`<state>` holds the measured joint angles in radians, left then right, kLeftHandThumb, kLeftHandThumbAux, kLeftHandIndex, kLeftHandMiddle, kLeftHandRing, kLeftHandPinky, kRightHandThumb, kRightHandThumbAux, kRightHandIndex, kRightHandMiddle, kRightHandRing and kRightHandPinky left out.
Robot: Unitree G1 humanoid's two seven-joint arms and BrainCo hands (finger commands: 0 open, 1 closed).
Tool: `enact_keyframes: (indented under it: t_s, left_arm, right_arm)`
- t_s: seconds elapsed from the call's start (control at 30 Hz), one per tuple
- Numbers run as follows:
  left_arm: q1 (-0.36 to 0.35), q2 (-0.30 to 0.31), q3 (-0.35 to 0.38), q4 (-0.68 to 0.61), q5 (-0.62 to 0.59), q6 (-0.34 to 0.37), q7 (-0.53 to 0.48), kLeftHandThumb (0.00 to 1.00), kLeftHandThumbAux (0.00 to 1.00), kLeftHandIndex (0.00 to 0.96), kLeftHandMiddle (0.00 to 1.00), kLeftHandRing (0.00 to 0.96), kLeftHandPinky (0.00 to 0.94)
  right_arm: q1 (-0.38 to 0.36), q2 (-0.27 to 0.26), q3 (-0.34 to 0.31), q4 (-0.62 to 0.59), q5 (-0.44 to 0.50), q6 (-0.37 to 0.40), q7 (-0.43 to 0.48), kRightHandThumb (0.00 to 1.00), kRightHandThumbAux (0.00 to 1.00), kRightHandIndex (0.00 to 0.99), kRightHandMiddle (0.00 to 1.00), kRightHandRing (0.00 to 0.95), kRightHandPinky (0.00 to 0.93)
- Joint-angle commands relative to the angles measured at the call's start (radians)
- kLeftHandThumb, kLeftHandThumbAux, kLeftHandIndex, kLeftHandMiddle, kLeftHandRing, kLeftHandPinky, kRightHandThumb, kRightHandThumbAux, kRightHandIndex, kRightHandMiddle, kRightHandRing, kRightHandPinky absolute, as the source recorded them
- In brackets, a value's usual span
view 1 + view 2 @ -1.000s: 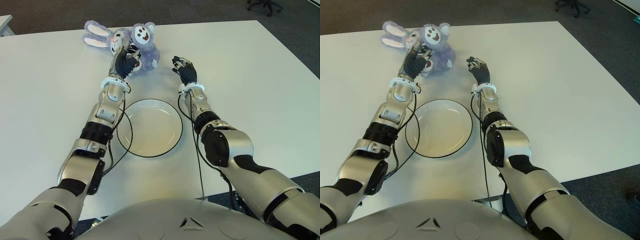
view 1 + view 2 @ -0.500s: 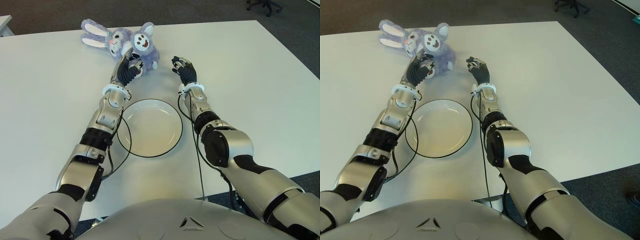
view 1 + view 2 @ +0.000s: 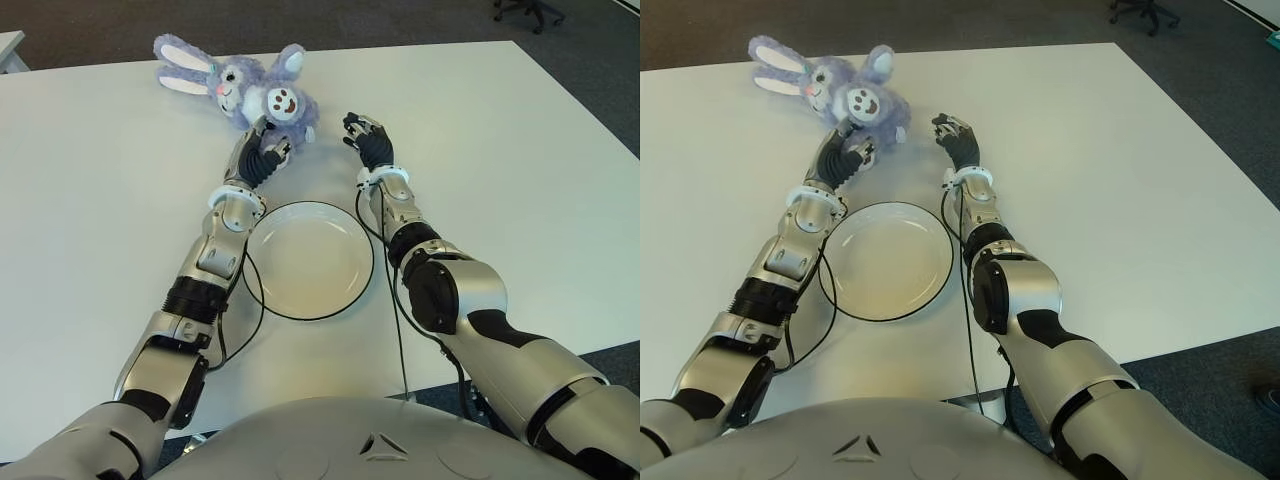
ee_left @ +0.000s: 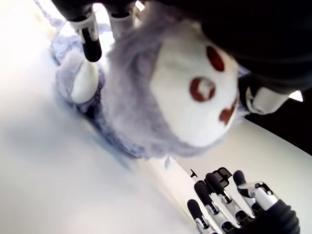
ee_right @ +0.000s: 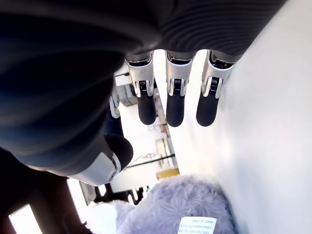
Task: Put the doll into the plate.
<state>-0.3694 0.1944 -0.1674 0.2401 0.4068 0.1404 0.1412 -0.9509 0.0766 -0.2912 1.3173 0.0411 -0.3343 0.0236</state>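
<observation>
While left robot hand (image 3: 262, 152) pinches doll (image 3: 262, 95) beyond plate (image 3: 309, 258), step = grasp; next: lift, carry to plate. Right robot hand (image 3: 366, 136) spread, idle beside doll.

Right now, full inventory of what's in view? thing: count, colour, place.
doll: 1, purple-and-white plush bunny, far side of the table, beyond the plate, in the left hand's grasp
plate: 1, white with dark rim, table centre, between the two arms, nothing on it
table: 1, white, under everything
office chair: 1, dark, on the floor beyond the table's far right corner
left hand: 1, black and silver, closed on the doll
right hand: 1, black and silver, right of the doll, fingers relaxed, holding nothing
</observation>
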Motion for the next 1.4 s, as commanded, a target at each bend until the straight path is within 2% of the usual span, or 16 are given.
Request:
enact_keyframes:
  t_s: [0.03, 0.73, 0.9, 0.93, 1.13, 1.2, 1.27, 1.3, 1.33, 1.4]
  left_arm:
    - [0.034, -0.01, -0.01, -0.005, 0.006, 0.053, -0.023, 0.477, 0.358, 0.02, 0.134, 0.14, 0.149]
    - [0.067, -0.022, -0.013, -0.031, 0.014, 0.045, 0.0, 0.489, 0.346, 0.024, 0.126, 0.125, 0.128]
    - [0.078, -0.021, -0.014, -0.046, 0.018, 0.044, 0.002, 0.5, 0.346, 0.041, 0.125, 0.12, 0.153]
    - [0.076, -0.017, -0.013, -0.044, 0.022, 0.05, 0.003, 0.546, 0.364, 0.076, 0.152, 0.148, 0.197]
    - [0.063, -0.015, -0.008, -0.027, 0.045, 0.073, 0.022, 0.595, 0.371, 0.14, 0.218, 0.22, 0.278]
    - [0.057, -0.013, -0.007, -0.02, 0.055, 0.073, 0.033, 0.621, 0.376, 0.191, 0.256, 0.254, 0.308]
    - [0.049, -0.003, -0.006, -0.005, 0.068, 0.058, 0.05, 0.664, 0.393, 0.312, 0.337, 0.31, 0.336]
    - [0.046, 0.005, -0.007, 0.007, 0.076, 0.035, 0.067, 0.671, 0.395, 0.327, 0.348, 0.318, 0.339]
    - [0.044, 0.01, -0.008, 0.015, 0.08, 0.018, 0.078, 0.709, 0.608, 0.403, 0.375, 0.342, 0.333]
    - [0.04, 0.017, -0.006, 0.035, 0.085, -0.018, 0.1, 0.723, 0.669, 0.427, 0.394, 0.359, 0.33]
  right_arm:
    - [0.06, 0.036, 0.004, 0.034, -0.005, 0.052, -0.009, 0.708, 0.733, 0.4, 0.144, 0.13, 0.177]
    - [0.067, 0.053, -0.019, 0.034, 0.017, 0.015, 0.0, 0.707, 0.73, 0.402, 0.147, 0.125, 0.168]
    - [0.071, 0.048, -0.021, 0.033, 0.018, 0.012, 0.002, 0.706, 0.729, 0.402, 0.148, 0.127, 0.174]
    - [0.07, 0.047, -0.015, 0.033, 0.012, 0.017, -0.007, 0.706, 0.731, 0.402, 0.143, 0.121, 0.161]
    - [0.06, 0.04, -0.002, 0.032, 0.0, 0.038, -0.031, 0.704, 0.731, 0.401, 0.153, 0.133, 0.183]
    - [0.063, 0.038, 0.002, 0.033, -0.005, 0.04, -0.034, 0.704, 0.732, 0.4, 0.155, 0.136, 0.185]
    - [0.066, 0.039, 0.0, 0.035, -0.002, 0.034, -0.031, 0.705, 0.731, 0.401, 0.161, 0.148, 0.187]
    - [0.065, 0.037, 0.002, 0.035, -0.004, 0.036, -0.031, 0.705, 0.731, 0.401, 0.161, 0.15, 0.187]
    - [0.064, 0.036, 0.003, 0.035, -0.005, 0.038, -0.032, 0.704, 0.731, 0.401, 0.16, 0.146, 0.179]
    - [0.063, 0.035, 0.01, 0.036, -0.011, 0.043, -0.038, 0.704, 0.731, 0.401, 0.159, 0.144, 0.176]
